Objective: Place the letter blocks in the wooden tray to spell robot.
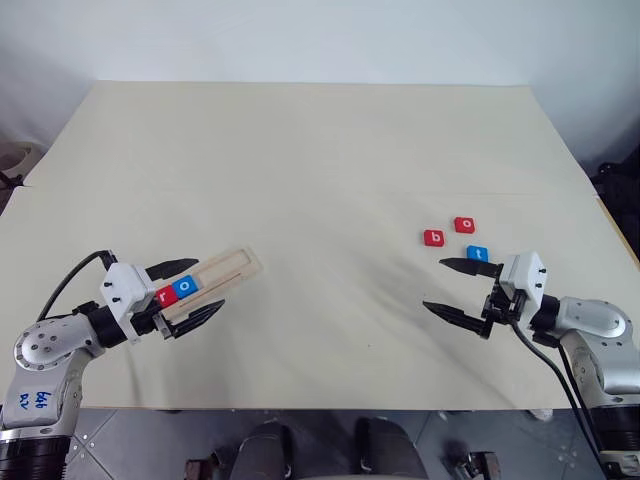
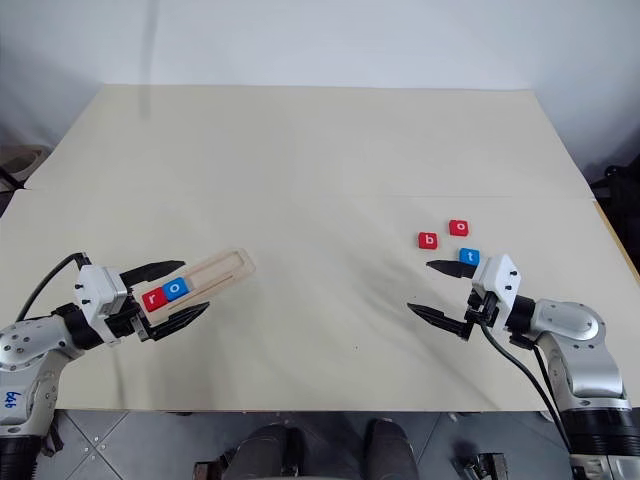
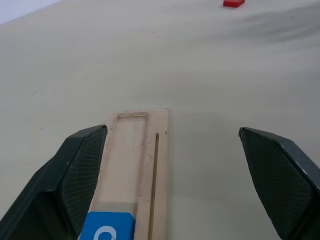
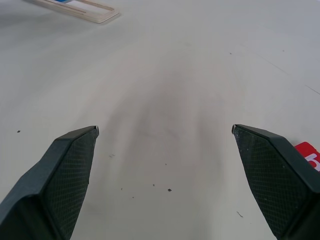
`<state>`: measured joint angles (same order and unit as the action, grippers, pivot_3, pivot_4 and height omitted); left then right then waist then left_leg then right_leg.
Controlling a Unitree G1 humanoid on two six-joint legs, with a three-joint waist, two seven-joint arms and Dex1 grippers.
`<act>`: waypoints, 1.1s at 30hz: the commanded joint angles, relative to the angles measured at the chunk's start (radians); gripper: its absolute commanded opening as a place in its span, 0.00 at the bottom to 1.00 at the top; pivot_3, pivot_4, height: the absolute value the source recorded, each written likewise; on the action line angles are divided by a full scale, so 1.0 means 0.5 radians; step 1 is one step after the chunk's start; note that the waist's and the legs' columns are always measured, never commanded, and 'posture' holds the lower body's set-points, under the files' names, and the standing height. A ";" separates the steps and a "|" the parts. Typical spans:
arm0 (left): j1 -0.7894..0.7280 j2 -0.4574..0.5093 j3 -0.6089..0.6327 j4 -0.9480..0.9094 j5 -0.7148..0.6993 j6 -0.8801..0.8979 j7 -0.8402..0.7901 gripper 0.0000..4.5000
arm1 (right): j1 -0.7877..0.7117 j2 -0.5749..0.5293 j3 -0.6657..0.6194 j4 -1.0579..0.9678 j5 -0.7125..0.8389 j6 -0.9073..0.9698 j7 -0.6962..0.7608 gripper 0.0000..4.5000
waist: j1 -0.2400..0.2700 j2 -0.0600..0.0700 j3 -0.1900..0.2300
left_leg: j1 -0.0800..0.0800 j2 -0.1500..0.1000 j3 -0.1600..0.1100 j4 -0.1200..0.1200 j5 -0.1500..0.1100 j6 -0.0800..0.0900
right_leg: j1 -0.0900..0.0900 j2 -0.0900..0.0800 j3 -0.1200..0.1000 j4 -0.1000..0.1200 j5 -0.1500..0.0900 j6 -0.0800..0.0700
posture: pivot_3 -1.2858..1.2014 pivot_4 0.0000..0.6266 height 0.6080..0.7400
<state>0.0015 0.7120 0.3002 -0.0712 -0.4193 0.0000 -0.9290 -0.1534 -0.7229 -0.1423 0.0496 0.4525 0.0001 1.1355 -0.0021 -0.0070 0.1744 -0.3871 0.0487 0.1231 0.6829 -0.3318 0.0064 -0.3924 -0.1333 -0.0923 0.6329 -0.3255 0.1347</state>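
Observation:
The wooden tray [image 1: 228, 270] lies at an angle on the left of the table. A red "r" block [image 1: 166, 295] and a blue "o" block [image 1: 186, 286] sit side by side at its near end. My left gripper [image 1: 210, 284] is open and straddles that end; in the left wrist view one finger [image 3: 80, 170] overlaps the tray's edge from well above it, the other well apart. Three blocks lie loose on the right: red "b" [image 1: 434, 238], red "o" [image 1: 465, 225] and blue "t" [image 1: 478, 254]. My right gripper [image 1: 433, 284] is open and empty, just beside the "t".
The beige table [image 1: 320, 150] stretches wide between both arms, with a faint seam running across its middle. Its front edge [image 1: 320, 408] is close below both grippers, and the floor lies beyond it.

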 commanded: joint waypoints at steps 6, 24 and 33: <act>0.036 -0.014 0.100 -0.077 -0.067 0.022 0.066 1.00 | -0.026 0.035 -0.058 -0.022 0.070 0.002 0.017 1.00 | 0.000 0.000 0.000 | 0.000 0.000 0.000 0.000 0.000 0.000 | 0.000 0.000 0.000 0.000 0.000 0.000 | 0.52 0.24 1.00; 0.897 -0.277 0.831 0.042 -0.186 -0.043 0.189 1.00 | -0.215 0.306 0.283 -0.422 0.125 0.037 0.137 1.00 | -0.004 -0.004 -0.002 | 0.000 0.004 -0.003 0.000 -0.002 0.003 | 0.001 -0.005 -0.001 0.000 0.000 0.000 | 0.52 0.24 1.00; 0.870 -0.162 0.841 0.192 -0.204 -0.018 0.080 1.00 | -0.169 0.244 0.263 -0.484 0.201 0.103 0.243 1.00 | -0.005 -0.006 -0.004 | 0.000 0.004 -0.004 0.000 -0.004 0.004 | 0.001 -0.006 -0.005 -0.009 0.000 -0.001 | 0.52 0.24 1.00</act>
<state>0.4370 0.6165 0.6932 0.0191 -0.4933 -0.0084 -0.8709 -0.2412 -0.5842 0.0108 -0.1545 0.5210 0.0417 1.2440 -0.0044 -0.0102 0.1725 -0.3869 0.0510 0.1210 0.6828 -0.3337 0.0083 -0.3917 -0.1363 -0.0948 0.6285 -0.3257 0.1343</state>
